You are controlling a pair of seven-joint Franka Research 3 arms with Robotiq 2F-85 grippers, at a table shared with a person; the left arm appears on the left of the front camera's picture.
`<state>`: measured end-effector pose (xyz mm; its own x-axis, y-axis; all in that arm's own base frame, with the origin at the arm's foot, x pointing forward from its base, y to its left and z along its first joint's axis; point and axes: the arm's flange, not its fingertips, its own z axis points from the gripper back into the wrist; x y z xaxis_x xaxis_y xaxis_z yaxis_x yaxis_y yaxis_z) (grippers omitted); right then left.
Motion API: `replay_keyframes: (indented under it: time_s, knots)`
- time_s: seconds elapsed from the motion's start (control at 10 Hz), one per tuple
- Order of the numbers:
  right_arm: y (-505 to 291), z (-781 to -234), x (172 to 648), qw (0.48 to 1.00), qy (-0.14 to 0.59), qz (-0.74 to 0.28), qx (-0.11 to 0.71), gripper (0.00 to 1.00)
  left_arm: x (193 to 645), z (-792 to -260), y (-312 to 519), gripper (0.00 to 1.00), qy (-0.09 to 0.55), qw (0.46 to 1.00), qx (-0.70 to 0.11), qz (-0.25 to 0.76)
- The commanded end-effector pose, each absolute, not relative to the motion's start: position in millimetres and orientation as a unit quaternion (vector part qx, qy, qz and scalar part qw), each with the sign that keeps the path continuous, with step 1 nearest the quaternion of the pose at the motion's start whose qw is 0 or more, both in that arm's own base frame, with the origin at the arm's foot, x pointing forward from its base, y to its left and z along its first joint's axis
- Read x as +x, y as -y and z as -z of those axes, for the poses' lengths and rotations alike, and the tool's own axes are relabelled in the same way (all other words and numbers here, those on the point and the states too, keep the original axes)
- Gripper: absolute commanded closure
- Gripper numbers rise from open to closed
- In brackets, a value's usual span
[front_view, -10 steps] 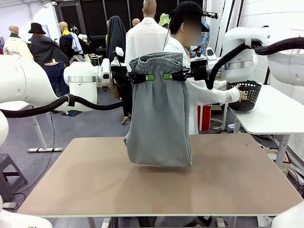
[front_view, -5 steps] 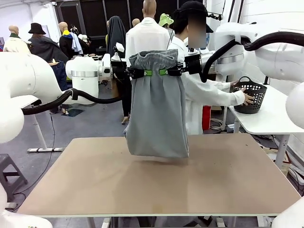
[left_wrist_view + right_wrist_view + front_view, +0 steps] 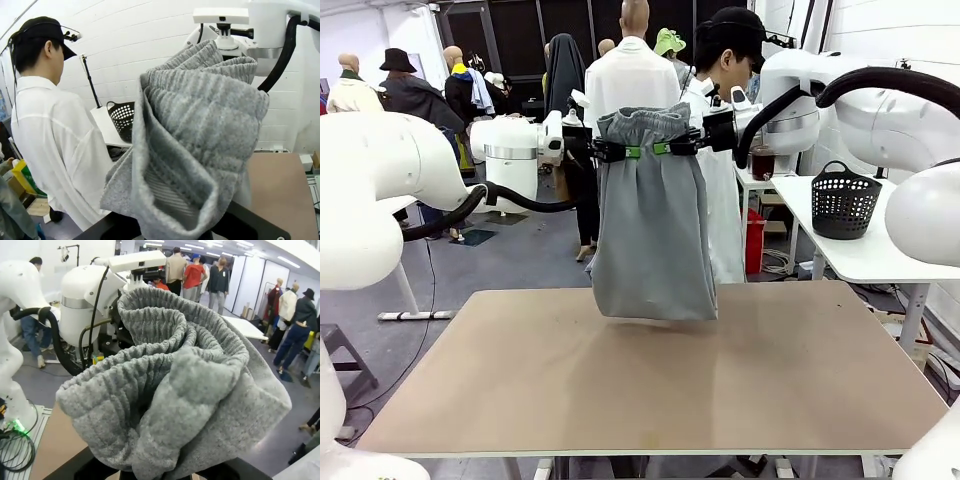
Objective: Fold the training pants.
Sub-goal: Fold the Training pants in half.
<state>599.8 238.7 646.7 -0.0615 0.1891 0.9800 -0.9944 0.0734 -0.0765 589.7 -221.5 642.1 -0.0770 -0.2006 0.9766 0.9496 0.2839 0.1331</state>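
The light grey training pants (image 3: 652, 230) hang folded in the air above the far part of the brown table (image 3: 650, 375), their lower edge just above its top. My left gripper (image 3: 616, 152) is shut on the left end of the gathered waistband, and my right gripper (image 3: 672, 148) is shut on its right end. In the left wrist view the ribbed waistband (image 3: 200, 130) bunches up between the fingers. The same bunched waistband (image 3: 170, 380) fills the right wrist view, with the left arm behind it.
A person in a white shirt (image 3: 720, 190) stands behind the pants at the far side. A black mesh basket (image 3: 843, 200) sits on a white side table (image 3: 875, 245) at the right. More people stand farther back.
Both grippers have carried the pants slightly higher and farther from me. The person has drawn the hand back from the basket, which now stands alone on the side table.
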Motion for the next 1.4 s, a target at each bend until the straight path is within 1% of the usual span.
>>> replay_keyframes:
  time_s: [0.0,0.4,0.7,1.0,1.3]
  knots:
    - [-242.5,-656.5,611.9,0.557,0.481,-0.534,0.416,1.0,601.3,-641.1,222.7,1.0,0.54,0.604,-0.336,0.48]
    - [-233.8,-626.9,610.2,0.558,0.473,-0.527,0.432,1.0,594.7,-606.5,209.0,1.0,0.555,0.597,-0.35,0.462]
    - [-231.0,-603.4,602.4,0.562,0.465,-0.515,0.45,1.0,581.7,-590.7,210.1,1.0,0.549,0.593,-0.369,0.458]
    - [-230.4,-589.4,579.7,0.57,0.456,-0.495,0.471,1.0,561.1,-583.1,210.2,1.0,0.53,0.595,-0.397,0.456]
    - [-228.6,-575.8,557.0,0.584,0.437,-0.473,0.495,1.0,526.1,-574.2,210.0,1.0,0.492,0.609,-0.429,0.451]
